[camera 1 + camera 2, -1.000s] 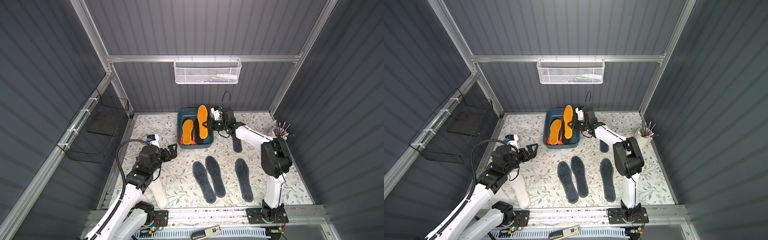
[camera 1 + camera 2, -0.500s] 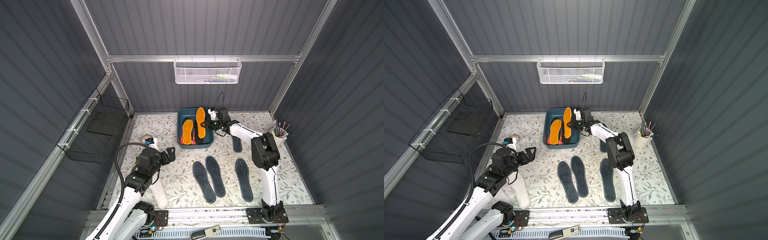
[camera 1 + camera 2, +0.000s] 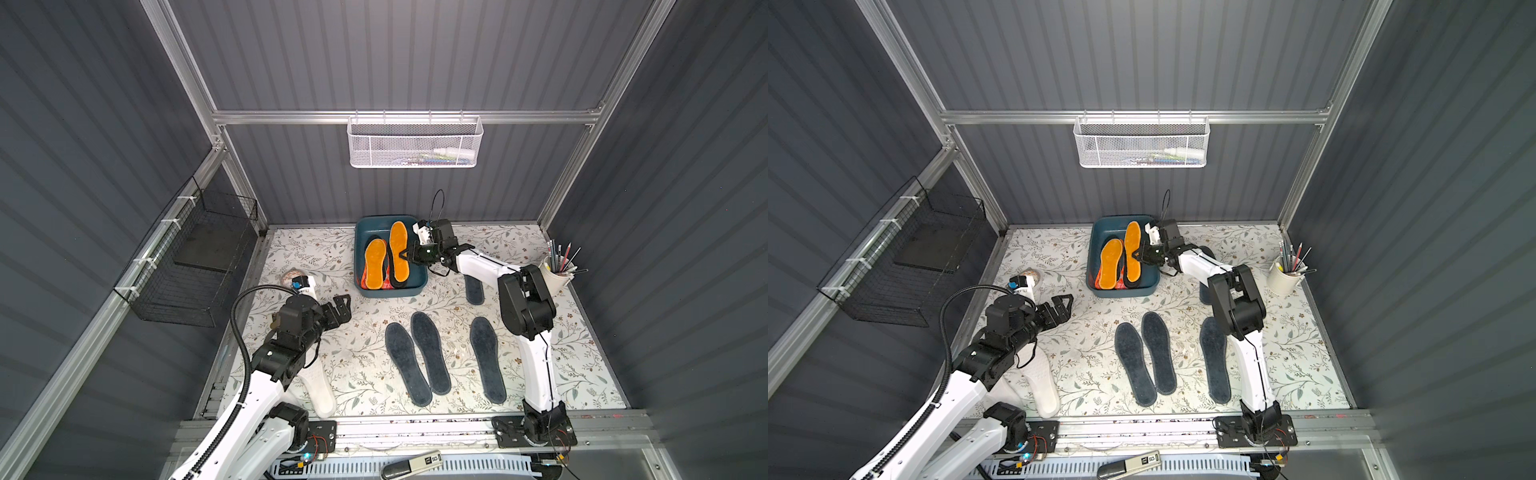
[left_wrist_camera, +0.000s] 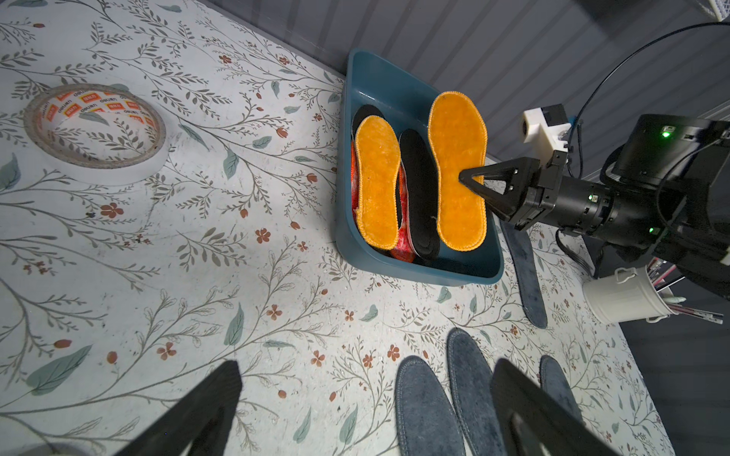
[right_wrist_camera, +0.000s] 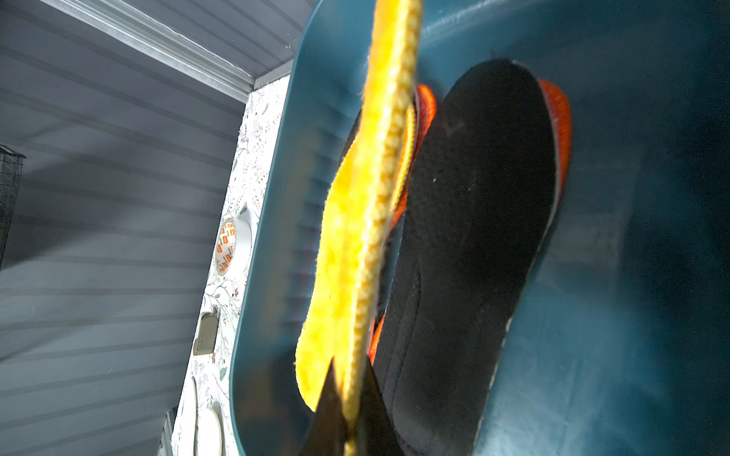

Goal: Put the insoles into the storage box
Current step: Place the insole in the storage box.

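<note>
Right gripper (image 3: 405,254) is pinched shut on the long edge of one orange-yellow insole (image 3: 398,245). Right wrist view shows both fingertips clamped on its stitched rim (image 5: 379,197). Clock face as on a top view, 12 = back wall. The held insole sits at the claw's 9 o'clock and runs 12 to 6, gripped about mid-length. It is over the right-hand half of the storage box (image 3: 390,293), toe toward 12 near the back rim, heel low toward the front wall. Can't tell if the heel touches anything. The box is at the table's 12 o'clock, against the back wall. Inside it: a second orange-yellow insole (image 4: 377,177) at 9 of the held one, a black insole (image 4: 420,197) between them and lower, and red-orange mottled insoles (image 4: 401,248) underneath. The right arm reaches in from the box's 3 o'clock. Left gripper (image 3: 343,307) is spread wide, holds nothing, and hangs over bare table at about 7 o'clock of the box, well apart from it. On the table: a pair of dark grey-blue insoles (image 3: 417,359) at 6 of the box, a third (image 3: 486,359) at 5, a fourth (image 3: 473,289) at 4 partly under the right arm, and a white insole (image 3: 318,390) at 7, partly under the left arm.
</note>
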`<control>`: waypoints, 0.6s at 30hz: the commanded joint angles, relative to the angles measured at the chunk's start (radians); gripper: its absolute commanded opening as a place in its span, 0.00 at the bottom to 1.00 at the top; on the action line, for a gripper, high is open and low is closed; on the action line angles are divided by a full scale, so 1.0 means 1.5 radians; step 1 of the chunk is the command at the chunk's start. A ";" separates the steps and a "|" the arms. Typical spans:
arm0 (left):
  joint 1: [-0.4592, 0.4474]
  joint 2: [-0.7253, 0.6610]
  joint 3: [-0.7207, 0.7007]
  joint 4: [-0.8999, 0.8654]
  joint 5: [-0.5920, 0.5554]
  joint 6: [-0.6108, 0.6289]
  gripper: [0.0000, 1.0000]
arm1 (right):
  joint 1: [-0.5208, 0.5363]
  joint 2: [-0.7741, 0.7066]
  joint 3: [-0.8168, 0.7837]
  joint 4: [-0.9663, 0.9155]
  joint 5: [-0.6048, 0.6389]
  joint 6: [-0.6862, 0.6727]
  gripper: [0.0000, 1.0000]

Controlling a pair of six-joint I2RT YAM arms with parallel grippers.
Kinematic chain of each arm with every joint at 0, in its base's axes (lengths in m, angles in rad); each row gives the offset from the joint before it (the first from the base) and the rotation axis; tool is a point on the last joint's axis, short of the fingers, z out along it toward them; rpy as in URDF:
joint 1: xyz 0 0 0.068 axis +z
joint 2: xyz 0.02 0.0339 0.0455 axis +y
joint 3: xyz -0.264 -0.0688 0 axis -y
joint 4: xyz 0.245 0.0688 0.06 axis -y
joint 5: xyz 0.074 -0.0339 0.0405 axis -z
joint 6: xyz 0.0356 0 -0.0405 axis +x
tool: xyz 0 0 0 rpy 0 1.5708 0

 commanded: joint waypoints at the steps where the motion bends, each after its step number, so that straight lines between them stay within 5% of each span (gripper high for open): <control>1: 0.005 0.001 0.001 0.001 0.000 -0.006 1.00 | 0.004 0.019 -0.009 0.011 -0.008 0.008 0.00; 13: 0.004 -0.008 0.001 -0.005 -0.002 -0.008 1.00 | 0.006 0.060 0.017 -0.018 -0.001 0.005 0.04; 18: 0.004 -0.007 0.000 -0.003 -0.003 -0.010 1.00 | 0.008 0.043 0.026 -0.055 0.014 -0.018 0.34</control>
